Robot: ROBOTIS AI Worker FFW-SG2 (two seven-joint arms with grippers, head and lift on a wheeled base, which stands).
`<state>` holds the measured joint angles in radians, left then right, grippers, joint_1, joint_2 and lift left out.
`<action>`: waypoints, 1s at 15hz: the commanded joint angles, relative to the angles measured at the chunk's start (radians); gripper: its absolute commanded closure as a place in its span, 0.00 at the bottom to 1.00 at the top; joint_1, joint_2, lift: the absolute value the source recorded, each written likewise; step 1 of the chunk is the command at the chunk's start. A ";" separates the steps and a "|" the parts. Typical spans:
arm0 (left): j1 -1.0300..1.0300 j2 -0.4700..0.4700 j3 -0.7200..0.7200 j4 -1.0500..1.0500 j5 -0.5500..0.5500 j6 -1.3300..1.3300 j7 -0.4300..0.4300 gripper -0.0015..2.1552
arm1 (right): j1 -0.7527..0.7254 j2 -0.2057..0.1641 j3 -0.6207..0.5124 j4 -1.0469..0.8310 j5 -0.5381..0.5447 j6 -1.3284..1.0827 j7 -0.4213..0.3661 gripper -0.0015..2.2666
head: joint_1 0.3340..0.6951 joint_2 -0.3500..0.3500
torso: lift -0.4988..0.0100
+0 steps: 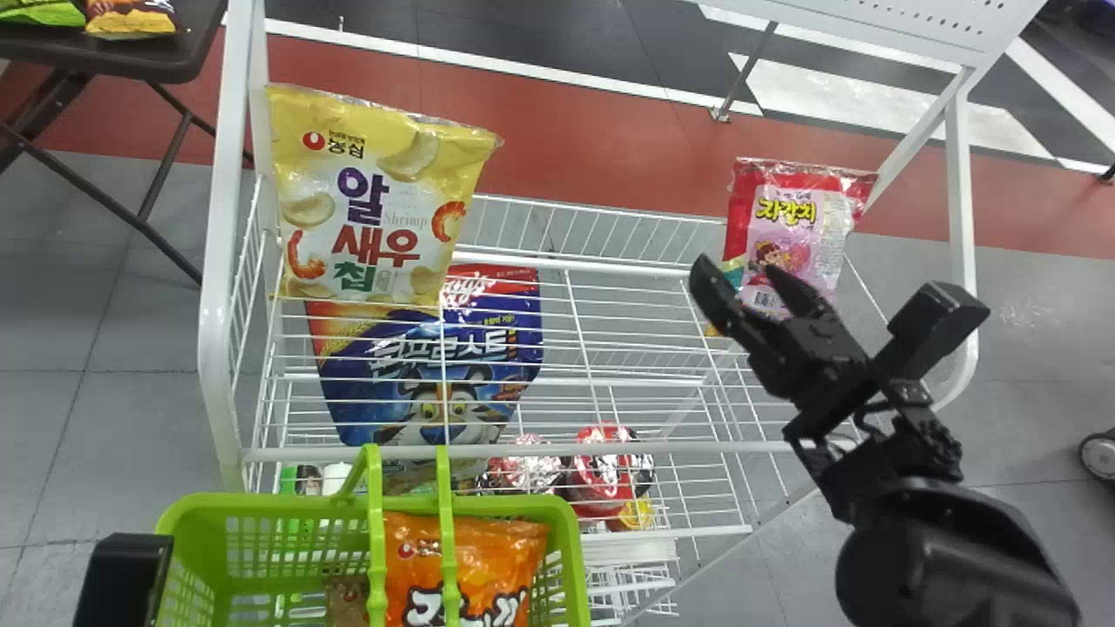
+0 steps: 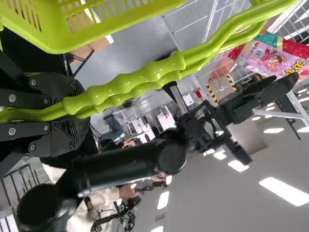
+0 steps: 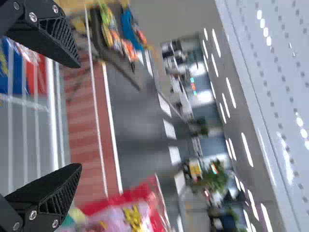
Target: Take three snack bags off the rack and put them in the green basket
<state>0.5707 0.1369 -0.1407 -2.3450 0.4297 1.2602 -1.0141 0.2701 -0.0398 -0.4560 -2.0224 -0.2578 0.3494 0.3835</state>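
OK so the right gripper (image 1: 742, 270) is wide open, with the pink snack bag (image 1: 806, 218) on the rack (image 1: 228, 218) right by its fingertips. The yellow snack bag (image 1: 370, 209) is well off to its left. Left gripper (image 1: 125, 579)'s clamped on the green basket (image 1: 523, 503)'s handles (image 1: 375, 540), orange bag (image 1: 510, 557) sitting inside.

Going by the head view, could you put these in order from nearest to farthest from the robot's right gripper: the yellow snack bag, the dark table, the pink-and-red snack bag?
From the right gripper:
1. Pink-and-red snack bag, at the rack's right side.
2. Yellow snack bag, at the rack's left side.
3. Dark table, beyond the rack, far left.
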 commanded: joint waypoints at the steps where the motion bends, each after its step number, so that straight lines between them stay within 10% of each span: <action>1: -0.002 0.003 0.000 0.003 0.000 0.003 0.000 0.77 | -0.080 -0.003 -0.017 0.102 0.065 -0.049 -0.060 0.04 | 1.00 0.00 | 0.94; 6: -0.011 0.004 0.003 0.012 0.001 0.006 0.000 0.77 | -0.152 -0.023 -0.026 0.217 0.120 -0.056 -0.193 0.04 | 1.00 0.00 | 0.94; 11: -0.018 0.004 0.001 0.021 0.000 0.009 0.000 0.77 | -0.241 -0.097 -0.036 0.364 0.129 -0.034 -0.169 0.07 | 1.00 0.00 | 0.94; 12: -0.020 0.004 0.001 0.024 0.000 0.009 0.000 0.77 | -0.247 -0.098 -0.043 0.364 0.140 -0.028 -0.155 0.21 | 1.00 0.00 | 0.94; 14: -0.023 0.004 0.001 0.029 0.001 0.009 0.002 0.77 | -0.252 -0.098 -0.047 0.353 0.137 0.098 -0.133 0.95 | 1.00 0.00 | 0.94; 15: -0.025 0.003 0.003 0.033 0.001 0.009 0.000 0.77 | -0.242 -0.097 -0.055 0.341 0.115 0.095 -0.092 0.99 | 1.00 0.00 | 0.94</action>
<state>0.5481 0.1411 -0.1395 -2.3165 0.4300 1.2695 -1.0128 0.0211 -0.1377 -0.5026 -1.6677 -0.1227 0.4076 0.2711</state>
